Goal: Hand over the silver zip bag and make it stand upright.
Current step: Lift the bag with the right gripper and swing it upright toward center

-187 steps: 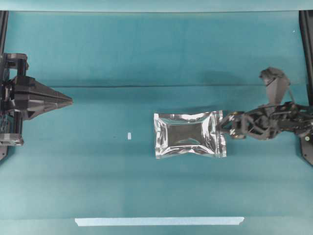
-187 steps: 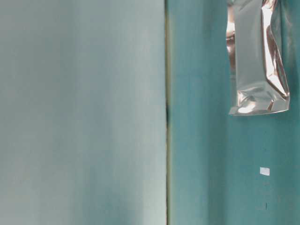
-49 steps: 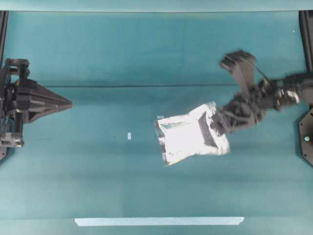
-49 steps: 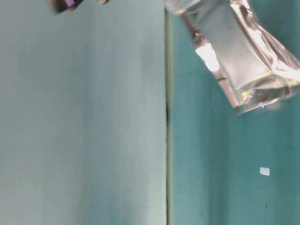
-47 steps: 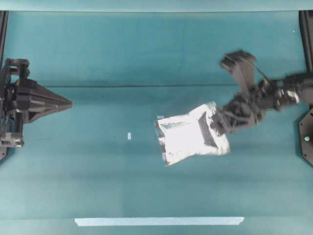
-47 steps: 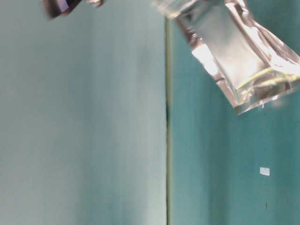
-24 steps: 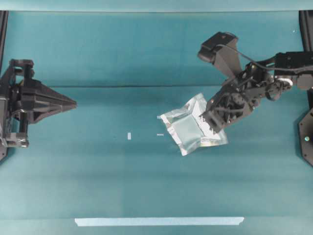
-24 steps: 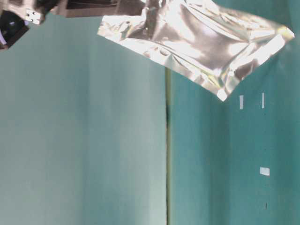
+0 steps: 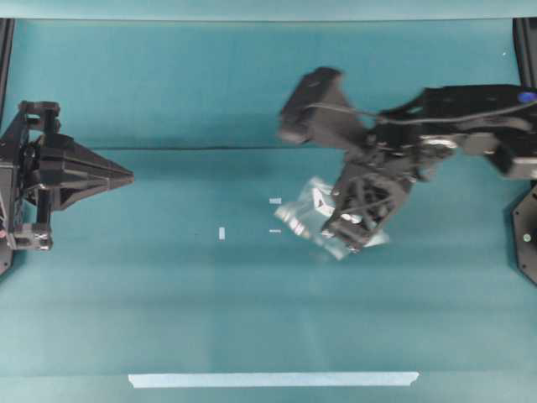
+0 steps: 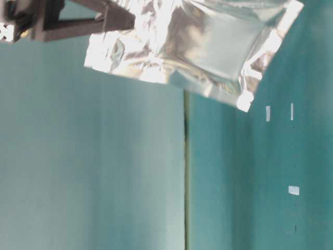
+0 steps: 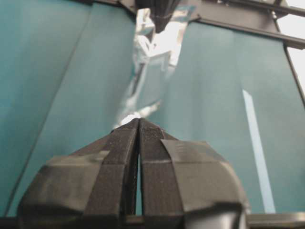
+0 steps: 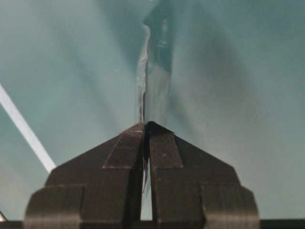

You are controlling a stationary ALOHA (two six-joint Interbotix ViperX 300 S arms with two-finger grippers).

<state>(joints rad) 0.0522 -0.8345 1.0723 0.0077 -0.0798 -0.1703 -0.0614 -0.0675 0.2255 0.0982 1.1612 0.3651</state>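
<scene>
The silver zip bag [image 9: 304, 217] hangs in the air right of the table's middle, blurred and tilted. My right gripper [image 9: 340, 228] is shut on one edge of it. In the right wrist view the foil [image 12: 153, 93] runs edge-on out of the closed tips [image 12: 146, 125]. In the table-level view the bag [image 10: 197, 41] fills the top, crinkled and shiny. My left gripper [image 9: 130, 178] stays at the far left, shut on nothing, pointing towards the bag. Its wrist view shows the bag [image 11: 152, 62] hanging well beyond the closed tips [image 11: 138, 120].
A small white tape scrap [image 9: 221, 232] lies left of centre on the teal cloth. Two short white marks [image 9: 275, 201] lie beside the bag. A long pale tape strip [image 9: 273, 379] runs along the front edge. Black frame posts [image 9: 526, 50] stand at the sides.
My right arm has swung left and risen with the bag, which has turned from flat to tilted in the air. The left gripper has crept slightly right, still shut.
</scene>
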